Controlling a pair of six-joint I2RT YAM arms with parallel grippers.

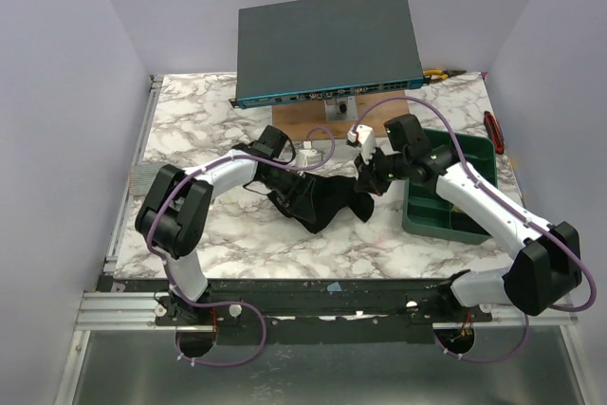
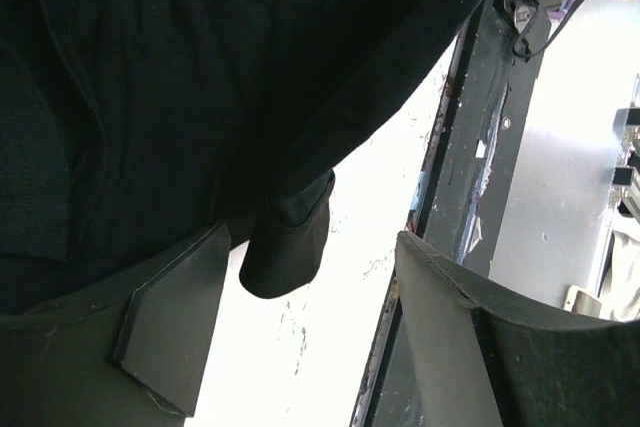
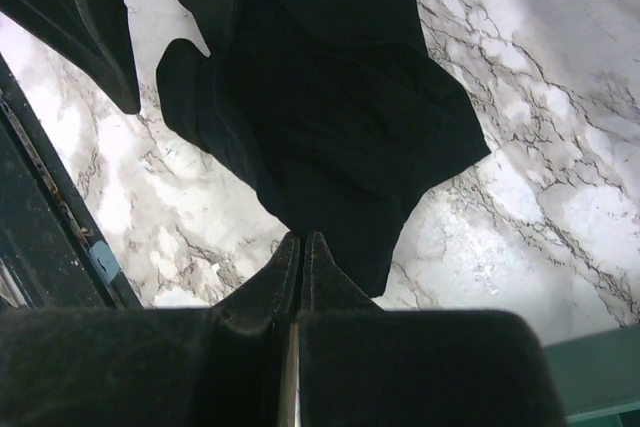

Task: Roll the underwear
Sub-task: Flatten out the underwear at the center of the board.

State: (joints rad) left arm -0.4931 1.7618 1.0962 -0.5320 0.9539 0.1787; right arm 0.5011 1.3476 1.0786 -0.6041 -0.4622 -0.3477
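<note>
Filling most of the left wrist view, the underwear [image 2: 150,97] drops a fold inside the parted left tool [image 2: 305,327]. Only the right wrist view shows the right tool [image 3: 301,252] pressed together, empty, cloth just beyond its tips on the desk [image 3: 520,197].

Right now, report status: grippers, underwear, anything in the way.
Left gripper open around a fold of the underwear. Right gripper shut at its edge, grip unclear. Underwear bunched, not rolled. Green bin to its right, not touching.
</note>
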